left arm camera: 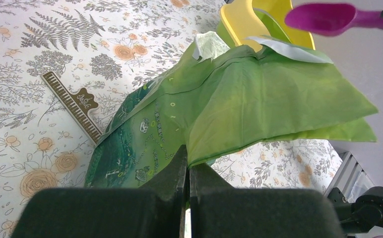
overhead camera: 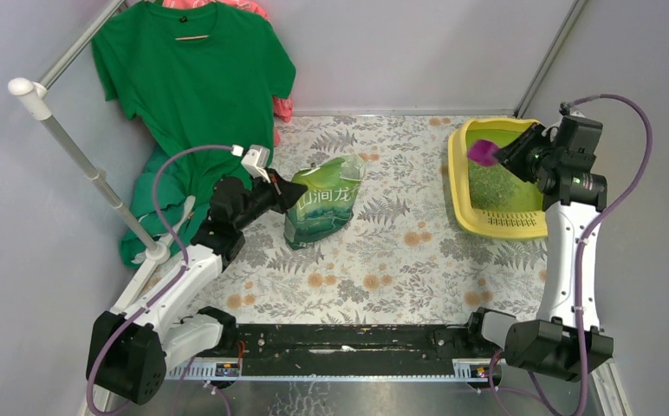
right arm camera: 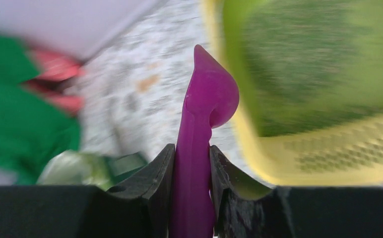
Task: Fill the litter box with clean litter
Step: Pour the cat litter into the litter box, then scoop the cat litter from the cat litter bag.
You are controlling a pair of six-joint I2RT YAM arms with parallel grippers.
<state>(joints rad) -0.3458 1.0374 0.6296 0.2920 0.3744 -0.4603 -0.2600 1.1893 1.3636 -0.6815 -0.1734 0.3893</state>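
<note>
My left gripper [left arm camera: 188, 173] is pinched together on an edge of the green litter bag [overhead camera: 322, 204]. I hold it there so the bag stays propped up with its top lifted, rather than slumping flat on the floral tablecloth [overhead camera: 400, 260]. My right gripper [right arm camera: 192, 158] is clamped on the handle of the purple scoop [right arm camera: 209, 94], one finger on each side of the shaft. The bowl points away from the wrist so I can dip and tip it. The bowl hangs at the left rim of the yellow litter box [overhead camera: 497, 227], which sits at the table's far right, well apart from the bag. Green clean litter [overhead camera: 491, 184] already covers part of the box floor, so I judge the filling under way but not finished. The right wrist view is blurred, and I cannot tell whether the bowl carries any granules. A small ruler-edged clip [left arm camera: 75, 106] lies on the cloth just beside the bag.
</note>
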